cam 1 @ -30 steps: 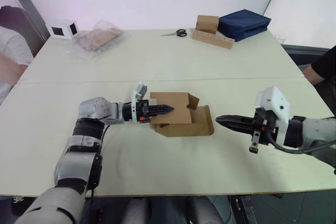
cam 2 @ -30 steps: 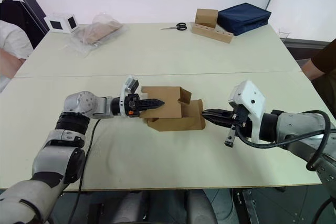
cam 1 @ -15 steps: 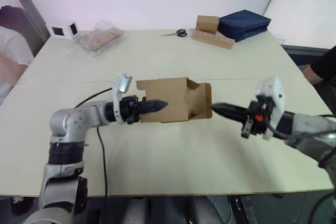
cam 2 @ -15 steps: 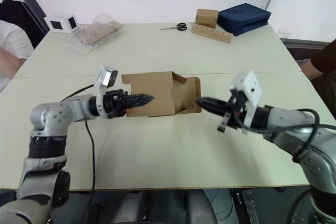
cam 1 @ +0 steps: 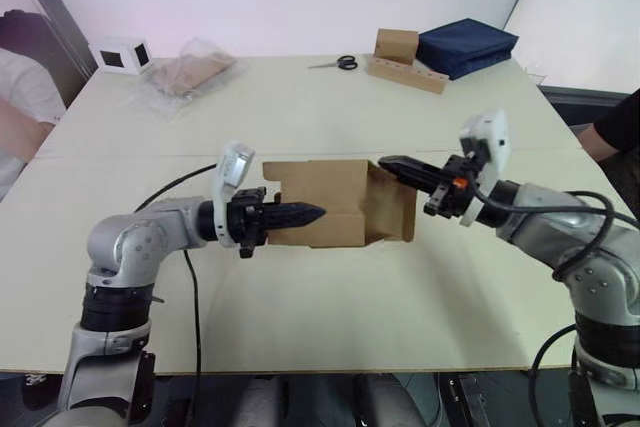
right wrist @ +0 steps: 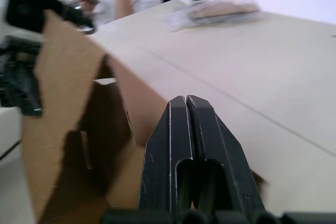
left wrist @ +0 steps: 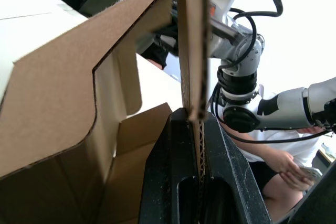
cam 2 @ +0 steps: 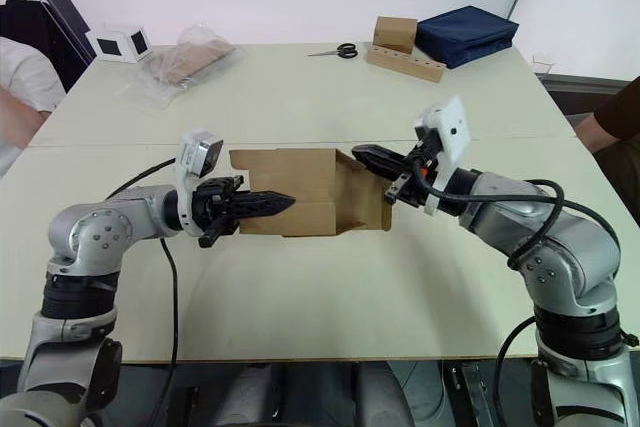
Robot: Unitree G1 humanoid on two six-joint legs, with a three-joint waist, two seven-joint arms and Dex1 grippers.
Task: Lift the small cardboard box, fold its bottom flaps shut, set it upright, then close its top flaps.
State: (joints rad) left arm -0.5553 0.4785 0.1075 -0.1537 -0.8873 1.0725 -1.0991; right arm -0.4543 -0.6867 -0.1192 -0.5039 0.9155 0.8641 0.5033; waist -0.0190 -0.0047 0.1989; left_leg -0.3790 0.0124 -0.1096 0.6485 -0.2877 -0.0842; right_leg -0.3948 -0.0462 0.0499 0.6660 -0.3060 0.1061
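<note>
1. Box (cam 1: 335, 202) hangs above the table (cam 1: 300, 307), lying on its side about midway between the two arms, one open end facing the robot's right.
2. Left gripper (cam 1: 305, 214) is clamped on a side panel of the box; its wrist view shows the corrugated edge pinched tight between the two black fingers (left wrist: 168, 171), so this arm carries the load.
3. Right gripper (cam 1: 395, 164) has its fingers pressed together with nothing between them, its tip at the upper edge of the right-facing end, touching or just beside a flap (cam 1: 400, 212) that stands part-open there.
4. Judged from this, lifting is done and the step in hand is folding the bottom flaps shut, with the right gripper acting as a pusher.
5. Next move probably calls for the right tip to press that flap inward across the opening while the left grip holds the box steady, then to fold the remaining flaps at that end.
6. One risk is that the thin pinch may let the box pivot under the push.
7. Scissors (cam 1: 338, 63) and a navy bag (cam 1: 465, 45) lie well apart at the far edge.
</note>
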